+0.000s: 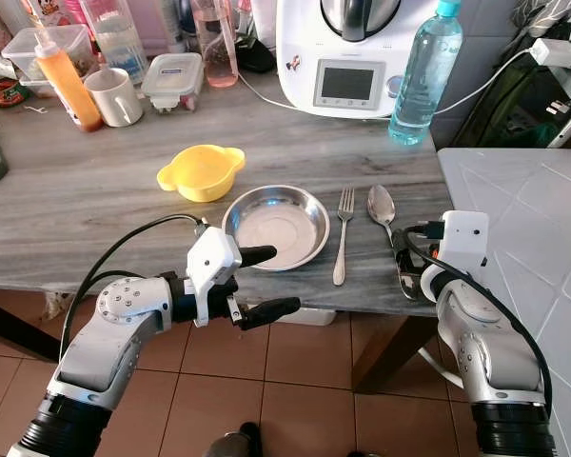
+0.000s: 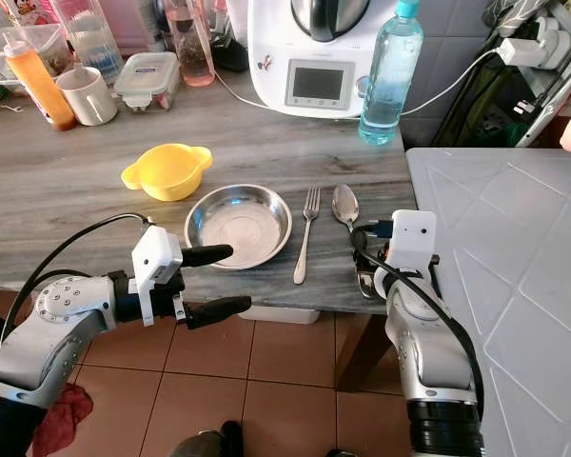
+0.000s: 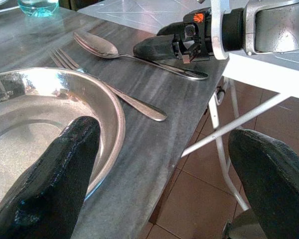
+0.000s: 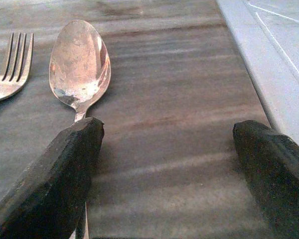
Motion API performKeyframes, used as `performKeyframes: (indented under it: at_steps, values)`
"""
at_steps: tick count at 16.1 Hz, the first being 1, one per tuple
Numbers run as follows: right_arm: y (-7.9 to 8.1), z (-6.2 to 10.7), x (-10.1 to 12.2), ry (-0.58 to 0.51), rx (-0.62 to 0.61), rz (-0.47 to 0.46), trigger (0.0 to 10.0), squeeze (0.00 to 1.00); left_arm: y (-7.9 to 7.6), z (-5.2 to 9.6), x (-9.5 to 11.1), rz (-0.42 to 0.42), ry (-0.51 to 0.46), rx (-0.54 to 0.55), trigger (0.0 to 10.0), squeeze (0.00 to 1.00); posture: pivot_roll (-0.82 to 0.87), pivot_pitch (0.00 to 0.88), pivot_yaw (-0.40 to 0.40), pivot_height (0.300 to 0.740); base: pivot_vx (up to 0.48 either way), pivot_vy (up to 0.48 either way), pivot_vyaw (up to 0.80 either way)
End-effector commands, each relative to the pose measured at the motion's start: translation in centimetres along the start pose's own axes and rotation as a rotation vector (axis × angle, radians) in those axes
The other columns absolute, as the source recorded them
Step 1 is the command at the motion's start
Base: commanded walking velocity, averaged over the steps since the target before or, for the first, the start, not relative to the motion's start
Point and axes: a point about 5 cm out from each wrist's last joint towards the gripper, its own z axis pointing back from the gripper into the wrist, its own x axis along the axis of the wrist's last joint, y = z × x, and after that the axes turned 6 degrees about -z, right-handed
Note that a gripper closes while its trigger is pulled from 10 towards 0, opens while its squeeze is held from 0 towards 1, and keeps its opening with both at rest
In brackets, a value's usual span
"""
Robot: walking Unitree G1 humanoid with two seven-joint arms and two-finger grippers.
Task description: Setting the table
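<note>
Head views: steel plate (image 1: 278,227), fork (image 1: 343,233), spoon (image 1: 383,211) in a row near the table (image 1: 95,219) front edge; left gripper (image 1: 266,284) spread at the plate's near rim.

Wrist views: right gripper (image 4: 167,174) spread, one finger over the spoon handle near the table's right edge.

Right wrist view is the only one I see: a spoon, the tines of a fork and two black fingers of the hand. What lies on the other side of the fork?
Observer: A round steel plate lies just beside the fork, on the robot's left of it.
Operator: Is the left hand near that plate?
Observer: Yes. The left hand is open at the front edge of the table, with one finger over the plate's near rim and the other out past the edge.
Operator: Is any other dish there?
Observer: A yellow bowl stands behind the plate, further to the left and apart from it.
</note>
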Motion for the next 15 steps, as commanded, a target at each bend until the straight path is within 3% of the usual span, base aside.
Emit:
performKeyframes:
  at_steps: [1, 2, 10, 12, 15]
  values:
    - [0.2, 0.1, 0.0, -0.013, 0.008, 0.003, 10.0, 1.00, -0.5, -0.1, 0.2, -0.012, 0.005, -0.019, 10.0, 0.00, 0.13, 0.201, 0.055, 0.740, 0.000, 0.000, 0.00]
    - [0.3, 0.4, 0.7, -0.063, 0.014, -0.006, 10.0, 1.00, -0.6, -0.1, 0.2, -0.011, 0.004, -0.021, 10.0, 0.00, 0.13, 0.201, 0.057, 0.740, 0.000, 0.000, 0.00]
    - [0.5, 0.7, 1.3, -0.115, 0.018, -0.025, 10.0, 1.00, -0.5, -0.2, 0.2, -0.014, 0.005, -0.023, 10.0, 0.00, 0.13, 0.191, 0.058, 0.740, 0.000, 0.000, 0.00]
    - [0.6, 1.5, 2.1, -0.192, 0.032, -0.034, 10.0, 1.00, -0.5, -0.2, 0.2, -0.016, 0.004, -0.020, 10.0, 0.00, 0.13, 0.189, 0.054, 0.740, 0.000, 0.000, 0.00]
    - [0.5, 3.3, 3.2, -0.322, 0.030, 0.029, 10.0, 1.00, -0.5, -0.3, 0.2, -0.016, -0.001, -0.012, 10.0, 0.00, 0.13, 0.185, 0.054, 0.740, 0.000, 0.000, 0.00]
